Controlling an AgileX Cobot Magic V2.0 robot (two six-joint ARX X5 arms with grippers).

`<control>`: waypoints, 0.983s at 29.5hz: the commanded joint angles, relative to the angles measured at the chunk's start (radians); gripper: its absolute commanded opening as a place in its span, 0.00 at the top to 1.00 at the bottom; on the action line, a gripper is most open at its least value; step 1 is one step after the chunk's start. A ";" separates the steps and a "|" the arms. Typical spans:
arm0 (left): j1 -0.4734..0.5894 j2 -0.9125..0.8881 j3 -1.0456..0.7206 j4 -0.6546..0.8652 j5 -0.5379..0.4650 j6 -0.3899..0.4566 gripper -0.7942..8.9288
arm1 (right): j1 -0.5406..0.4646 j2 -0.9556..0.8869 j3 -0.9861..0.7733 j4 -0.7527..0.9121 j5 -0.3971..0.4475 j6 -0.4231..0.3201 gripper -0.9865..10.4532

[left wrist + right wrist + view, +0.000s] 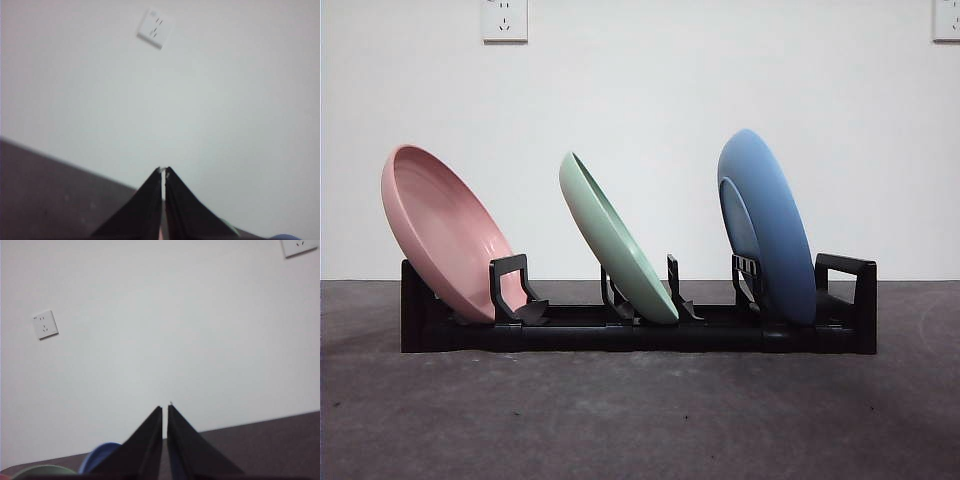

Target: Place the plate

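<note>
A black dish rack (620, 330) stands on the dark table and holds three tilted plates. The pink plate (445, 232) leans at the rack's left end, the green plate (615, 240) sits in the middle slot, and the blue plate (770, 225) stands at the right end. Neither arm shows in the front view. My left gripper (164, 170) is shut with nothing in it, raised and facing the wall. My right gripper (165, 407) is shut and empty too, with the blue plate's rim (102, 452) and the green plate's rim (42, 471) low in its view.
White wall sockets (504, 18) hang on the plain wall behind the rack. Dark tabletop (640, 420) stretches in front of the rack toward the camera.
</note>
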State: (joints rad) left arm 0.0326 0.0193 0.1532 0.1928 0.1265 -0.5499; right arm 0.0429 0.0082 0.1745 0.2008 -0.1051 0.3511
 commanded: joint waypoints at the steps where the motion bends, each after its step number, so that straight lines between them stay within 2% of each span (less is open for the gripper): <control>1: 0.001 0.044 0.169 -0.190 0.001 -0.032 0.91 | 0.000 0.042 0.143 -0.185 -0.001 0.042 0.90; 4: 0.001 0.126 0.321 -0.371 0.003 0.010 0.91 | 0.001 0.114 0.270 -0.330 -0.012 0.041 0.90; 10: 0.001 0.316 0.574 -0.617 0.052 0.144 0.91 | 0.001 0.297 0.481 -0.534 -0.098 0.027 0.90; 14: 0.001 0.451 0.725 -0.821 0.052 0.159 0.91 | 0.001 0.446 0.629 -0.715 -0.154 0.031 0.90; 17: 0.000 0.556 0.825 -0.962 0.057 0.211 0.91 | 0.001 0.560 0.739 -0.858 -0.197 0.022 0.90; 25: -0.002 0.795 1.046 -1.315 0.058 0.347 0.91 | 0.002 0.790 0.950 -1.143 -0.220 -0.113 0.90; 28: -0.002 0.854 1.079 -1.363 0.058 0.380 0.90 | 0.002 0.846 0.981 -1.178 -0.220 -0.159 0.90; 29: -0.002 0.869 1.081 -1.360 0.058 0.381 0.87 | 0.002 0.863 0.985 -1.178 -0.221 -0.177 0.89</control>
State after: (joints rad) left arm 0.0315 0.8848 1.2098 -1.1736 0.1822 -0.1997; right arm 0.0429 0.8673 1.1408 -0.9768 -0.3218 0.2131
